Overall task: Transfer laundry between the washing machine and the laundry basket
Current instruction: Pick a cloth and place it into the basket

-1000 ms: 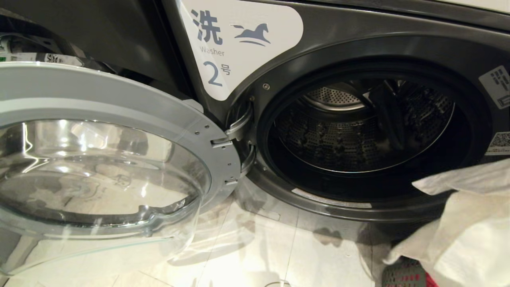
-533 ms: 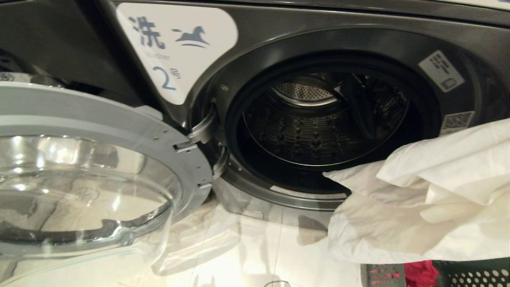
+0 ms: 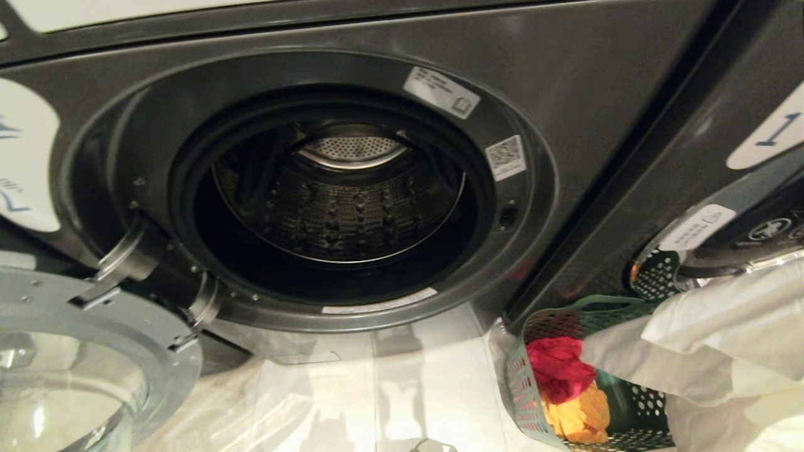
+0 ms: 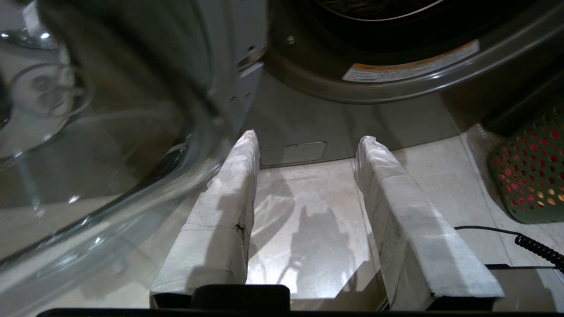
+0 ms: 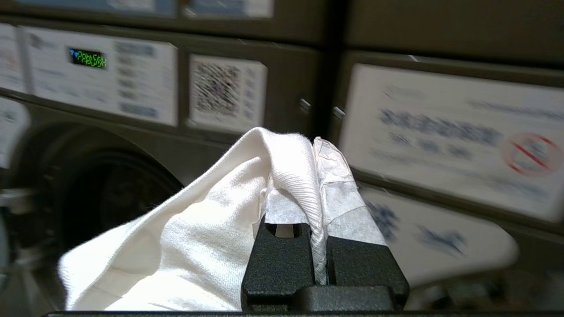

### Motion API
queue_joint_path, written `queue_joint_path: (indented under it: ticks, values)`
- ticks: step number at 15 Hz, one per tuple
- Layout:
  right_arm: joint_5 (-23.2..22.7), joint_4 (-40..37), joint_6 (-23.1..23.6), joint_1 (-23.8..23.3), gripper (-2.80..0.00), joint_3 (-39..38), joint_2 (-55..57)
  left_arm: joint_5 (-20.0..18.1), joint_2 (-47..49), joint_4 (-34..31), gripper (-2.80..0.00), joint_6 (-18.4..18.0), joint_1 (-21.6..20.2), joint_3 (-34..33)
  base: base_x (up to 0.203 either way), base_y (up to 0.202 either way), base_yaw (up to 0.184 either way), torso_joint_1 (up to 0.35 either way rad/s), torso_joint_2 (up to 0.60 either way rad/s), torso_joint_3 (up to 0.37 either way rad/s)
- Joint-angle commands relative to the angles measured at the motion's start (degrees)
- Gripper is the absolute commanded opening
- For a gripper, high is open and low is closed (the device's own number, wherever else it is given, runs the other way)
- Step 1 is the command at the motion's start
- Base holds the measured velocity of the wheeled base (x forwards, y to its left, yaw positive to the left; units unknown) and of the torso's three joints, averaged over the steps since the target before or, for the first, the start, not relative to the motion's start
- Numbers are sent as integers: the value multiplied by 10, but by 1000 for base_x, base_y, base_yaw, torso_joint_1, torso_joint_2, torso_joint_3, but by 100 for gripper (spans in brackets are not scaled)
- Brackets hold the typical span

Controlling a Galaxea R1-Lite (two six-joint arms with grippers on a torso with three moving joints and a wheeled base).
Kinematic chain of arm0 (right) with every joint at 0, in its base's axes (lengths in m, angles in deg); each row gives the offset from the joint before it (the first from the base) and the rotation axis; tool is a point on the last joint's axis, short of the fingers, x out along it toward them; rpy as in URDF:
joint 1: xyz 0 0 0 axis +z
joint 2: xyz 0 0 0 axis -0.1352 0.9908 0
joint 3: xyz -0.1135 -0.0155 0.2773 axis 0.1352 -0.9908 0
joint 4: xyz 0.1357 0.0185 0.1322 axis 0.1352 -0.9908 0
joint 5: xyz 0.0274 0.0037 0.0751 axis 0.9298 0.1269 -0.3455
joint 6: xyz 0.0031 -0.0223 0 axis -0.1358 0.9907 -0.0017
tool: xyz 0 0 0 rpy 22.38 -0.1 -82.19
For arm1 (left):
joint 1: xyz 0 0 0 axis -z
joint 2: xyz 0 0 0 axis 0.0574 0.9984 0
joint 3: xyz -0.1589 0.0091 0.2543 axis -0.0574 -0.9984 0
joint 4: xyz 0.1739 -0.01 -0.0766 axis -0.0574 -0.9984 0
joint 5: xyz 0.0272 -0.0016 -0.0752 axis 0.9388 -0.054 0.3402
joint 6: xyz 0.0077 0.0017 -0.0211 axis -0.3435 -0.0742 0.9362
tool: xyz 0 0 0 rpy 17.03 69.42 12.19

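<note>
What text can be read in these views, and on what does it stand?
"1": white label on the neighbouring machine, at right.
Cropped label left of the washing machine opening: cut off, unreadable.
Rim sticker, QR sticker, warning strip: too small.
Green display, panel text, red prohibition sign: blurred.

The washing machine [image 3: 565, 94] has a dark grey front with a soft metallic sheen. Inside it, the drum [image 3: 339, 213] is perforated shiny steel. Its door [image 3: 75, 376] is clear glossy glass in a matt grey ring. Right of the machine, the laundry basket [image 3: 521, 389] is green perforated plastic. The white garment [image 5: 185, 233] is soft ribbed cloth. The floor [image 4: 308, 211] is glossy pale tile.
</note>
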Motion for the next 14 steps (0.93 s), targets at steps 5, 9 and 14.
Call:
queue_joint_path:
  ticks: [5, 9, 14]
  values:
    - [277, -4, -47, -10, -280, 5, 27, 0, 0, 0, -280, -1, 0, 0, -1, 3, -94, 2, 2, 2]
    - [400, -67, -88, -13, -280, 37, 57, 0, 0, 0, -280, 0, 0, 0, 0, 0, 0, 0, 0, 0]
    - [458, -174, -168, -13, -280, 134, 98, 0, 0, 0, -280, 0, 0, 0, 0, 0, 0, 0, 0, 0]
